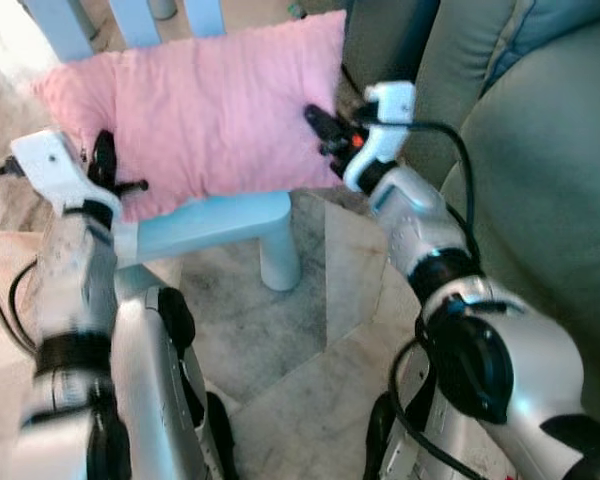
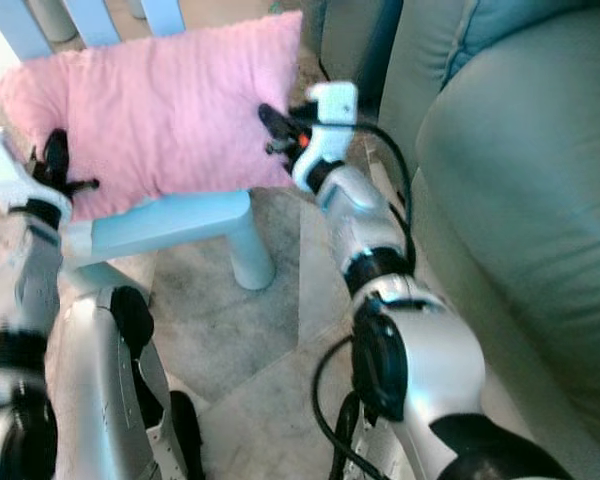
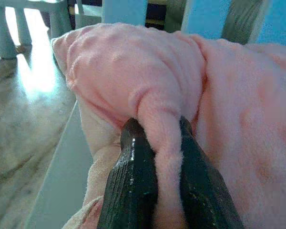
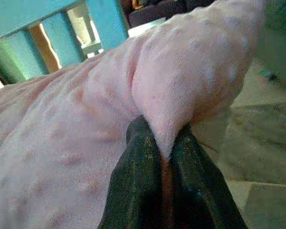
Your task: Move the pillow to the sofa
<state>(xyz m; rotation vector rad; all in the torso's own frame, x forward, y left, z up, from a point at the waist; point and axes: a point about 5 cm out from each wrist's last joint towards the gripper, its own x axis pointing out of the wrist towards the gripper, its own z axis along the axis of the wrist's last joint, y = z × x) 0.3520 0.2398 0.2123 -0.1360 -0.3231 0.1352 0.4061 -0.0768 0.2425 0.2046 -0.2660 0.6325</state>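
Observation:
A pink pillow [image 1: 215, 110] lies on the seat of a light blue child's chair [image 1: 220, 222] in front of me. My left gripper [image 1: 108, 172] is shut on the pillow's near left edge, a fold of pink fabric [image 3: 164, 143] pinched between its black fingers [image 3: 133, 181]. My right gripper [image 1: 322, 128] is shut on the pillow's right edge, the fabric [image 4: 167, 129] squeezed between its fingers [image 4: 138, 181]. The grey-green sofa [image 1: 540, 170] stands to the right, close beside my right arm.
The chair's back slats [image 1: 140, 20] rise behind the pillow, and one chair leg [image 1: 278, 255] stands on the pale stone floor [image 1: 310, 350]. Another small blue chair [image 3: 33, 19] stands farther off. The sofa's armrest [image 1: 400, 40] sits just behind my right gripper.

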